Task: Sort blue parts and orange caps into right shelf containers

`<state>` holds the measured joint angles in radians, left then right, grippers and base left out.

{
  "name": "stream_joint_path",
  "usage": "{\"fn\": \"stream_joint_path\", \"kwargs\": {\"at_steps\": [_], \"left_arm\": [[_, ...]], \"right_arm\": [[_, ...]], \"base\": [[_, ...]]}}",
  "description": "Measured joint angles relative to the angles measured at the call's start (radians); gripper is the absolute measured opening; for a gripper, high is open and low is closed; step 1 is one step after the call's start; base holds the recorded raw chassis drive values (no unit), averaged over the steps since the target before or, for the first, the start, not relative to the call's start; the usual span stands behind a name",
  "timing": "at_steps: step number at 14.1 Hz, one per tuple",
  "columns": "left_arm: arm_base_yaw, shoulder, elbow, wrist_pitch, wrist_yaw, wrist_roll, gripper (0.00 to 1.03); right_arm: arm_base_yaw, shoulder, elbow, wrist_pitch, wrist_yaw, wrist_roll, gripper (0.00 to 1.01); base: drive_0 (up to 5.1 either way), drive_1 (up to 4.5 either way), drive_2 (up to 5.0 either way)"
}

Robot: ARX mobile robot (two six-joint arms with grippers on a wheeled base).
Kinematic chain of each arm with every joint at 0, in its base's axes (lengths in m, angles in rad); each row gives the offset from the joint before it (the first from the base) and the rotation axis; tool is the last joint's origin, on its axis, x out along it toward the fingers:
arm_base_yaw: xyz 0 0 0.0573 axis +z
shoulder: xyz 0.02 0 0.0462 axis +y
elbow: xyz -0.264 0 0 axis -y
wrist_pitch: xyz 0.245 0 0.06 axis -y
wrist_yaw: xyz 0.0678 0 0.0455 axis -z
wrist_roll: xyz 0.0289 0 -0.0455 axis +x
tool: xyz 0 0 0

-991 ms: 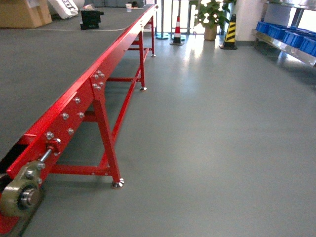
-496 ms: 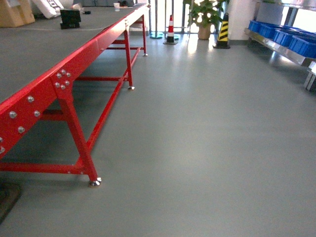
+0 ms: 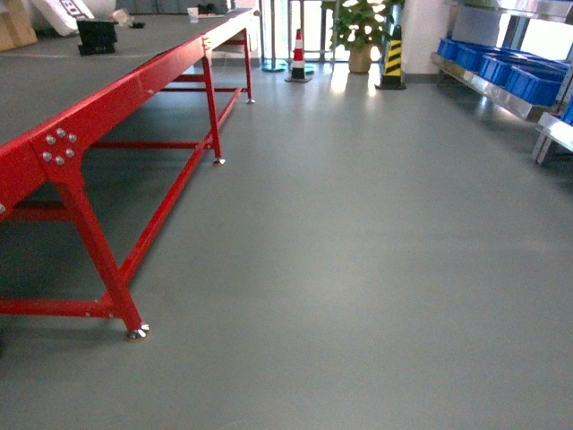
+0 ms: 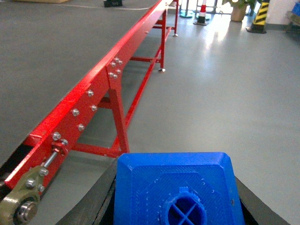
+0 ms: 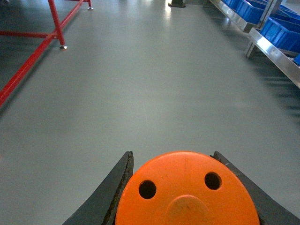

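In the left wrist view a blue part (image 4: 176, 187) with a round stud on its face fills the bottom of the frame, and my left gripper (image 4: 176, 206) is shut on it, black fingers (image 4: 101, 197) pressing both sides. The right wrist view shows an orange cap (image 5: 187, 192) with two small holes in its flat top, clamped by my right gripper (image 5: 187, 206). The right shelf containers (image 3: 519, 76), large blue crates, stand on a metal shelf at the far right of the head view, and the blue crates (image 5: 281, 33) also show in the right wrist view. Neither gripper appears in the head view.
A long red-framed conveyor (image 3: 116, 98) with a grey belt runs along the left, its legs (image 3: 98, 260) standing on the grey floor. A traffic cone (image 3: 297, 55), a potted plant (image 3: 358, 27) and a yellow-black post (image 3: 392, 54) stand at the far end. The metal shelf (image 3: 501, 94) edges the right side.
The head view has swung to the right: the conveyor has slid leftward and its end roller has left the frame, while the shelf with blue crates has come further into view.
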<state>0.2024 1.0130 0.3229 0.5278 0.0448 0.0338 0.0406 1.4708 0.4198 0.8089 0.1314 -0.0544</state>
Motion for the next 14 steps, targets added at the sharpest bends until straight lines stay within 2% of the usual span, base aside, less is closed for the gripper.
{"fn": "stream_joint_path", "kwargs": {"at_steps": [14], "left_arm": [[0.004,0.002,0.000,0.004,-0.002,0.000,0.45]], "right_arm": [[0.005,0.000,0.002,0.003,-0.001,0.000,0.43]], "base": [[0.0,4.32,-4.3]]}}
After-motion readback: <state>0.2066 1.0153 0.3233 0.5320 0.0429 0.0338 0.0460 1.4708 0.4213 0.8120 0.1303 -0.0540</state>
